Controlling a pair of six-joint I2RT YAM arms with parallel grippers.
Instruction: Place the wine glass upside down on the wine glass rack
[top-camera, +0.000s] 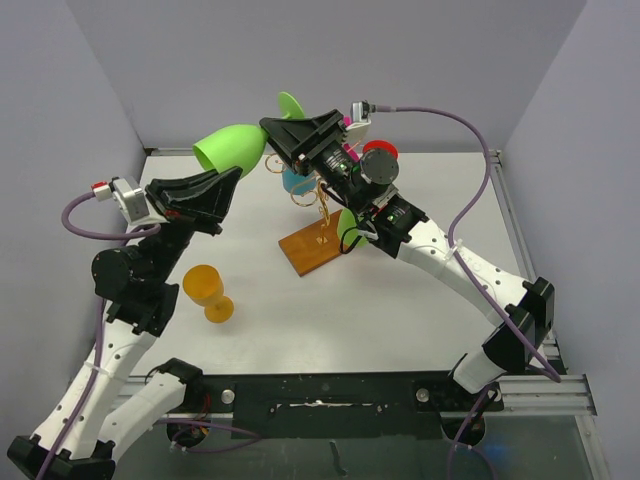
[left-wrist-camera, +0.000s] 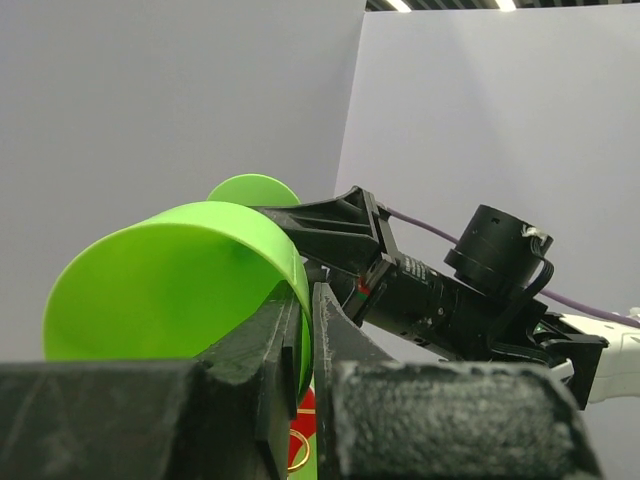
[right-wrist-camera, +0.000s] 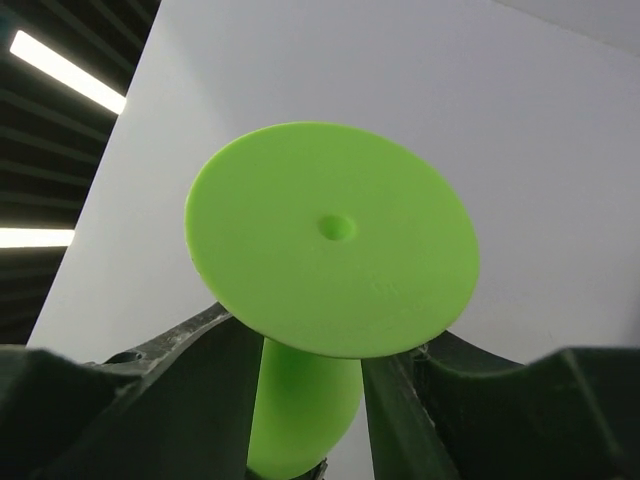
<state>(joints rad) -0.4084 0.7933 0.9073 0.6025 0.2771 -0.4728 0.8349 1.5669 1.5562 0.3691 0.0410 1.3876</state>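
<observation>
A green plastic wine glass (top-camera: 232, 148) is held on its side in the air above the far half of a white table (top-camera: 400, 320), between two black robot claws. The rim of its bowl is pinched by the left claw (top-camera: 238, 172), whose fingers (left-wrist-camera: 290, 330) are seen from the left wrist closed tight on the thin green wall. The stem is flanked by the right claw (top-camera: 268, 127), just under the round foot. Its fingers (right-wrist-camera: 200, 390) lie close along either side of the stem, and whether they press on it cannot be told.

The gold wire rack (top-camera: 322, 200) stands near the middle of the table on a flat brown wooden base (top-camera: 318, 250), just below and to the right of the glass and apart from it. A blue cup (top-camera: 296, 182) and a second green piece are seen among its wires. An orange goblet (top-camera: 208, 290) stands upright on the bare table near the left arm.

The table is enclosed on three sides by plain pale grey walls (top-camera: 330, 50). A metal rail (top-camera: 515, 230) runs along its right edge. Past the top of the wall, light strips (right-wrist-camera: 65, 70) on a dark ceiling are seen from the right wrist.
</observation>
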